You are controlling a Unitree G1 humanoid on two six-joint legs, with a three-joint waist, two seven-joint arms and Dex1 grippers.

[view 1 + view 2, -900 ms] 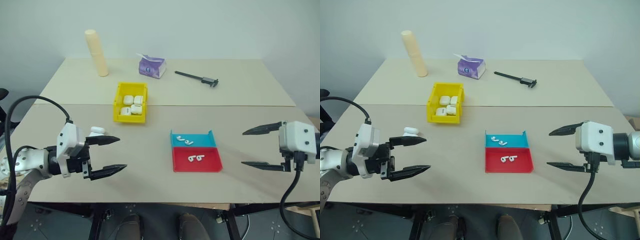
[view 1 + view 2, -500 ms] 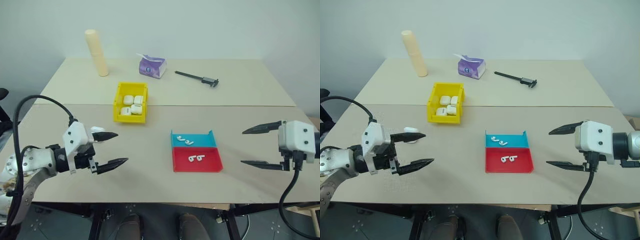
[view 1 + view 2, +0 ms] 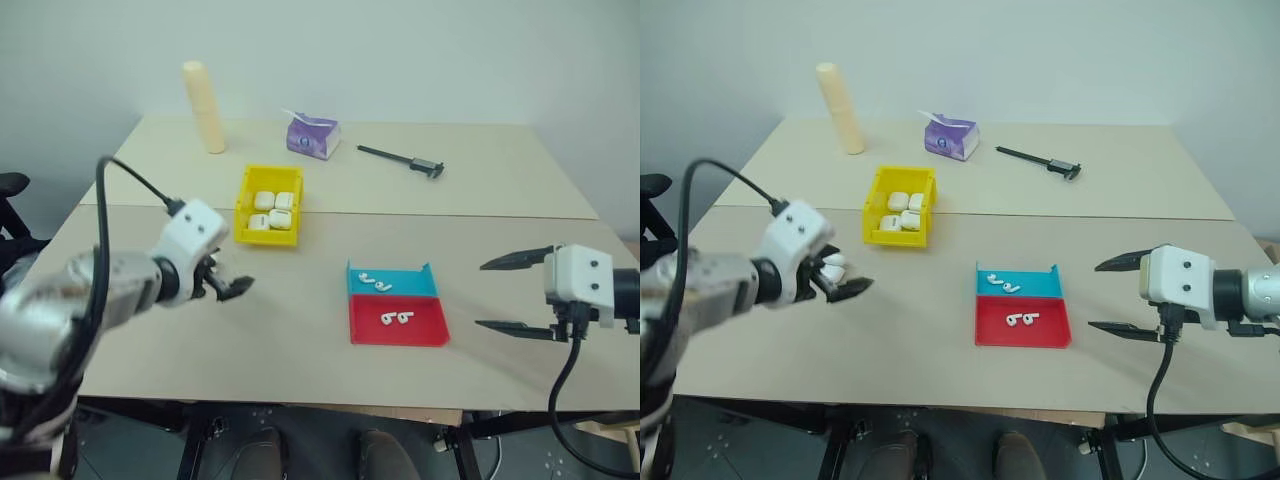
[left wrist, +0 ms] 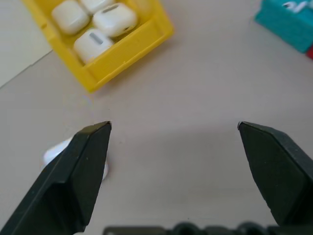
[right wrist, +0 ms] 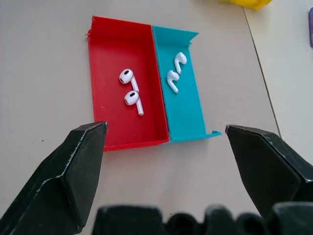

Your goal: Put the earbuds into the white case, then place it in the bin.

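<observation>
Both hands spread wide, empty. Left hand [image 4: 173,147] half hides a white case [image 4: 55,151] near the yellow bin [image 3: 243,232]. Right hand [image 5: 164,147] faces earbuds [image 5: 131,91] in the red tray [image 5: 102,58]; calipers [image 3: 400,159] lie far back.

The bin [image 3: 268,205] is bright yellow and carries glossy white cases [image 4: 115,19], one with a grey stripe on its lid. Another white case [image 4: 55,152] lies just beside the left gripper's [image 4: 173,142] black finger [image 4: 80,171]. Ahead of the right gripper [image 5: 166,142], also black-fingered, a red tray [image 5: 105,73] touches a teal tray [image 5: 193,112], each with white earbuds [image 5: 131,92]. The table [image 3: 300,330] is plain beige. Farther off are a purple-and-white packet [image 3: 312,135], a cream cylinder [image 3: 203,106] and a black caliper [image 3: 400,160].
</observation>
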